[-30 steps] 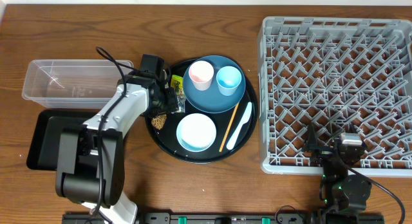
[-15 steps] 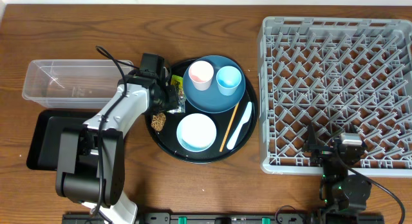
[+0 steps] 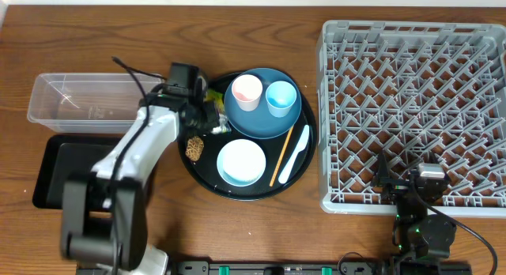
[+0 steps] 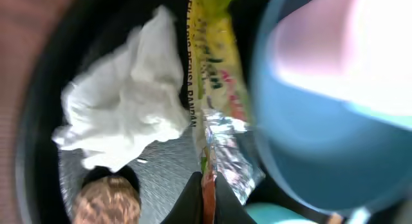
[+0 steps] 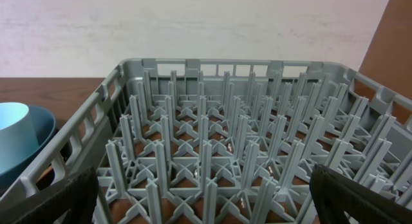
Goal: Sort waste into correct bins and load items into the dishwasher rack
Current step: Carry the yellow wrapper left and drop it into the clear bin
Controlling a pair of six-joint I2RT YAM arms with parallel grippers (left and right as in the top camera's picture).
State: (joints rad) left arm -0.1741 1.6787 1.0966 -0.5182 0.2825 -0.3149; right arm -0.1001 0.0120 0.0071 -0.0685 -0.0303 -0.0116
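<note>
Jaws of the right gripper (image 5: 205,188) stand spread at the dishwasher rack (image 5: 219,121), near side. Farther left, the left gripper (image 4: 206,199) pinches the yellow-green wrapper (image 4: 215,76) beside the dark blue plate (image 4: 309,134); lift straight, sparing the crumpled white paper (image 4: 129,114).

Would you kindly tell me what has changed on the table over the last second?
The left gripper closed onto the yellow-green wrapper, and its arm shifted a little, clearing the brown lump. The right gripper stayed open; the blue plate and rack did not move.
</note>
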